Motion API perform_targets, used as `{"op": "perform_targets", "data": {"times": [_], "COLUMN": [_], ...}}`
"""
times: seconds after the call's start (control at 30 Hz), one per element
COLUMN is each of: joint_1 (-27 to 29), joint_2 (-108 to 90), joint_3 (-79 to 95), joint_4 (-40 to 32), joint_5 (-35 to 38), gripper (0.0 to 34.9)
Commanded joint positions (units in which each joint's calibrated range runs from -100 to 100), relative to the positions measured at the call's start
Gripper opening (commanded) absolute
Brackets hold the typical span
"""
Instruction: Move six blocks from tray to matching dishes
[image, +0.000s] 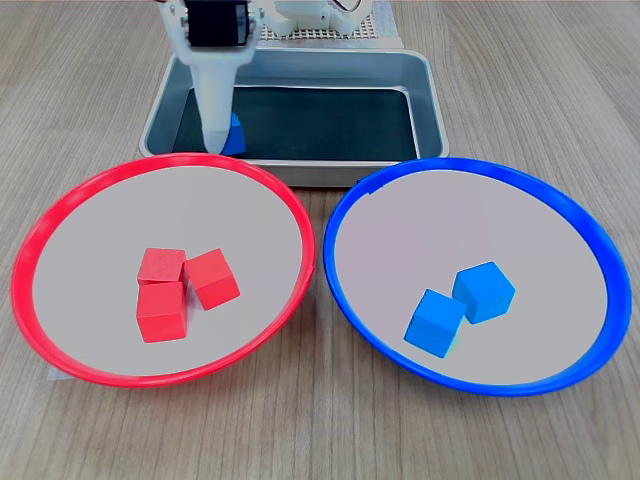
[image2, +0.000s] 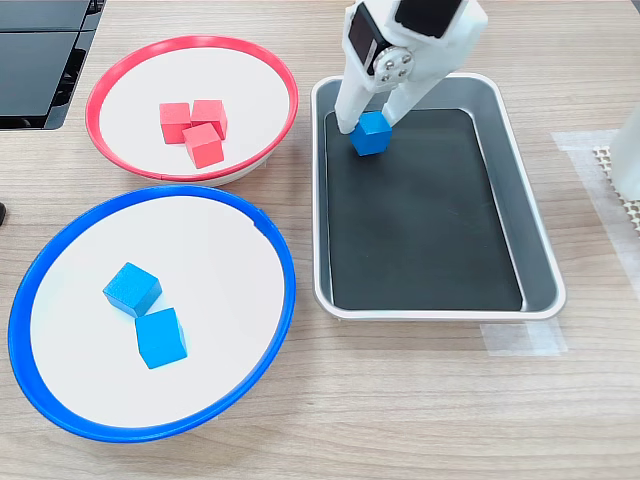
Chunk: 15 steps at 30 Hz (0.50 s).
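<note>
One blue block (image2: 370, 134) sits at the end of the silver tray (image2: 541, 262) nearest the red dish, with my white gripper (image2: 369, 124) straddling it from above, a finger pressed to each side. In the first exterior view the white finger (image: 213, 105) covers most of this block (image: 237, 134). Three red blocks (image: 175, 290) lie bunched together in the red-rimmed dish (image: 30, 250). Two blue blocks (image: 461, 307) lie touching in the blue-rimmed dish (image: 600, 250). The rest of the tray's black bottom is bare.
The dishes stand side by side in front of the tray (image: 430, 100) on a wooden table. A black device (image2: 35, 60) lies at the second exterior view's upper left. Tape (image2: 520, 338) and a white mesh mat (image2: 615, 165) are beside the tray.
</note>
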Motion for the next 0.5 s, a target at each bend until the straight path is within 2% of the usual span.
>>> {"op": "perform_targets", "data": {"times": [0.0,0.13,0.3,0.47], "joint_1": [-9.58,-21.72,-32.73,-35.75], "joint_2": [-2.78,-1.75,6.52,16.41], "joint_3": [-10.47,-23.21,-39.78,-48.34], "joint_4": [8.38,15.48,14.57,10.53], "joint_5": [-9.33,-22.91,-37.61,-43.17], "gripper": [0.1,0.1,0.1,0.1]}}
